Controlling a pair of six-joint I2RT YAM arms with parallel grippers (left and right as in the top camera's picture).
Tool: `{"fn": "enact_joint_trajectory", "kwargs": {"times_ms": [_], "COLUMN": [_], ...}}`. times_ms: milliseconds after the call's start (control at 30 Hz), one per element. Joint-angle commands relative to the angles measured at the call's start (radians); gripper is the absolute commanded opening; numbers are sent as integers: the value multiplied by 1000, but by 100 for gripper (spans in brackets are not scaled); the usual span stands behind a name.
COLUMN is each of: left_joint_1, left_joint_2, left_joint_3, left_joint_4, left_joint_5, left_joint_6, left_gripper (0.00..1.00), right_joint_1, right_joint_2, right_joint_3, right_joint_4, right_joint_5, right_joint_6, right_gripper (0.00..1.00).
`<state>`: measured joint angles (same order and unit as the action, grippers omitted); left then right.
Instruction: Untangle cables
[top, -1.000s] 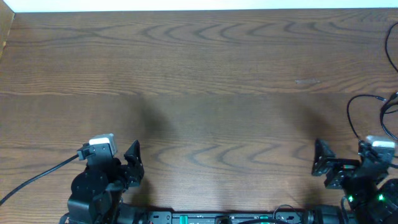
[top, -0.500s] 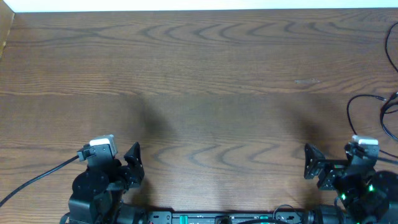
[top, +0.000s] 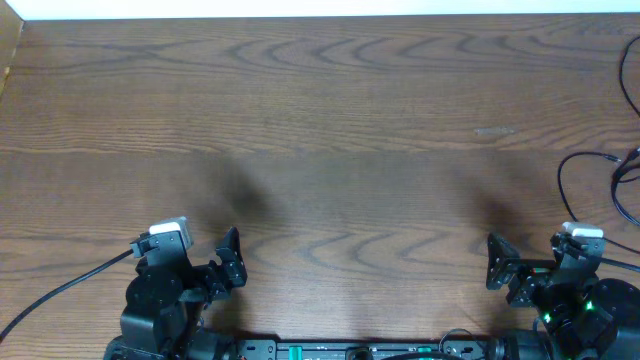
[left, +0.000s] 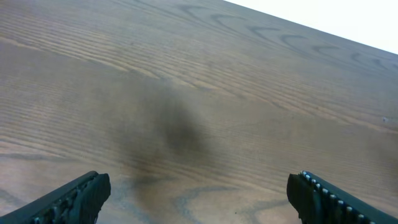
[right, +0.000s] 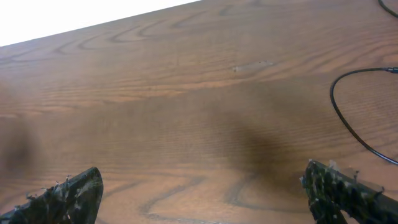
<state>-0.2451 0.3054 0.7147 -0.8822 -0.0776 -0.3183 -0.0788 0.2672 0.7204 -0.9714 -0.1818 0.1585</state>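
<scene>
Cables lie on the part of the table I can see. My left gripper (top: 226, 270) hangs low at the front left edge, open, and in the left wrist view its gripper (left: 199, 200) has only bare wood between the two fingers. At the front right, my right gripper (top: 500, 270) is open too, and the right wrist view shows this gripper (right: 205, 196) with its jaws wide apart over bare wood. A thin black cord (top: 566, 185) loops in from the right edge towards the right wrist. I cannot tell whether this cord (right: 339, 109) is one of the cables or the arm's own wire.
The wooden table (top: 320, 120) spreads out ahead of both arms. A black wire (top: 60, 285) trails from the left wrist camera off to the lower left. Another dark cord end (right: 389, 5) shows at the far right corner. A raised edge (top: 12, 50) borders the table's left side.
The left gripper's jaws have opened wider, and the arm has shifted slightly down. The right arm has drawn a little left and towards the front edge, its jaws still wide.
</scene>
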Motion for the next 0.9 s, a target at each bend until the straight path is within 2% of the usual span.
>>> {"fn": "enact_joint_trajectory", "kwargs": {"times_ms": [0,300,600,867], "left_joint_1": [-3,-3,-3,-3], "left_joint_2": [-11,-11,-11,-11], "left_joint_3": [2,2,2,2], "left_joint_4": [0,0,0,0], "left_joint_5": [-2,-2,-2,-2], "left_joint_6": [-6,-5,-5,-5], "left_gripper": [96,97,97,97], "right_joint_1": [8,8,8,8], "right_joint_2": [-1,-1,-1,-1], "right_joint_3": [-4,-4,-4,-4], "right_joint_4": [7,-43,-185,-188], "right_joint_5": [6,7,6,6], "right_joint_6": [13,13,13,13], "right_gripper": [99,99,99,99]}}
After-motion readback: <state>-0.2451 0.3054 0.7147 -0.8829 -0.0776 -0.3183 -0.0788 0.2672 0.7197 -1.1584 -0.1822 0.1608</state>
